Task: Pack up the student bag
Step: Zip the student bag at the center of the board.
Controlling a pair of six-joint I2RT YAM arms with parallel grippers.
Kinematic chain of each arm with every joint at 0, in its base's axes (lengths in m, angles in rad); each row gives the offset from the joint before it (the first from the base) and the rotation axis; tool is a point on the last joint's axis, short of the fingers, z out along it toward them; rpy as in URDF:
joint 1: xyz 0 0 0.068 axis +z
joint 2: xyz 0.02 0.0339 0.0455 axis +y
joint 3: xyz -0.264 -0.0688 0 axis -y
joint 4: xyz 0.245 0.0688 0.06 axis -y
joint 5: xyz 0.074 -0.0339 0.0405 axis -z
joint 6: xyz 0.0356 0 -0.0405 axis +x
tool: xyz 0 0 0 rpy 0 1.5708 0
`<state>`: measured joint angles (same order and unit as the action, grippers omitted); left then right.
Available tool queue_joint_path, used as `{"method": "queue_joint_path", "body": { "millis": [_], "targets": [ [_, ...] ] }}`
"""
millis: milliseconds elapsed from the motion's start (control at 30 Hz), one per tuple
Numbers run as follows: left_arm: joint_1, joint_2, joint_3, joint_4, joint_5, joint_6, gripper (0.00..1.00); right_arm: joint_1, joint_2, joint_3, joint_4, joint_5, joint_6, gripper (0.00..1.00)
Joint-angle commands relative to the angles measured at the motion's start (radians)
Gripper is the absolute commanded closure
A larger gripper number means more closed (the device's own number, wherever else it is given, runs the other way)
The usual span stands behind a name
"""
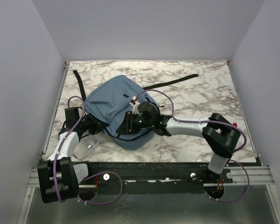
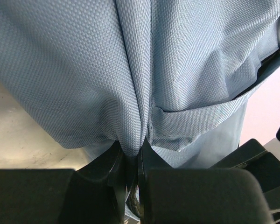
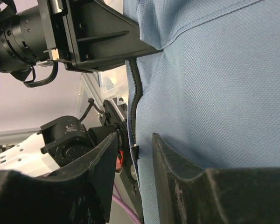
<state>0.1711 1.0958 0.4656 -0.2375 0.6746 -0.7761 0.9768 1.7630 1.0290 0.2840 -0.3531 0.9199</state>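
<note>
The student bag point(image 1: 113, 99), dusty-blue fabric, lies slumped in the middle of the marble table. My left gripper point(image 1: 101, 127) is at its near left edge, and in the left wrist view it point(image 2: 132, 147) is shut on a pinched fold of the bag's blue fabric point(image 2: 84, 84). My right gripper point(image 1: 127, 122) is at the bag's near edge. In the right wrist view its jaws point(image 3: 134, 137) stand apart, with the black zip line and its slider point(image 3: 136, 151) between them, untouched by either finger. The bag's inside is hidden.
A clear plastic item point(image 1: 87, 148) lies by the left arm near the front edge. Black straps trail from the bag to the back right point(image 1: 175, 80) and back left point(image 1: 79, 80). The left arm's wrist point(image 3: 84, 32) sits close to the right gripper.
</note>
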Motion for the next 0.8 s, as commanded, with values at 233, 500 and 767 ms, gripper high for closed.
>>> {"method": "queue_joint_path", "body": {
  "millis": [233, 500, 767],
  "targets": [
    [0.003, -0.021, -0.021, 0.027, 0.068, 0.002, 1.0, 0.033, 0.073, 0.009, 0.099, -0.04, 0.027, 0.74],
    [0.013, 0.012, 0.01, 0.021, 0.05, 0.021, 1.0, 0.035, -0.055, -0.026, -0.037, -0.038, -0.005, 0.99],
    [0.033, 0.036, 0.047, -0.011, 0.026, 0.048, 1.0, 0.026, -0.401, -0.235, -0.186, 0.079, 0.076, 0.99]
  ]
}}
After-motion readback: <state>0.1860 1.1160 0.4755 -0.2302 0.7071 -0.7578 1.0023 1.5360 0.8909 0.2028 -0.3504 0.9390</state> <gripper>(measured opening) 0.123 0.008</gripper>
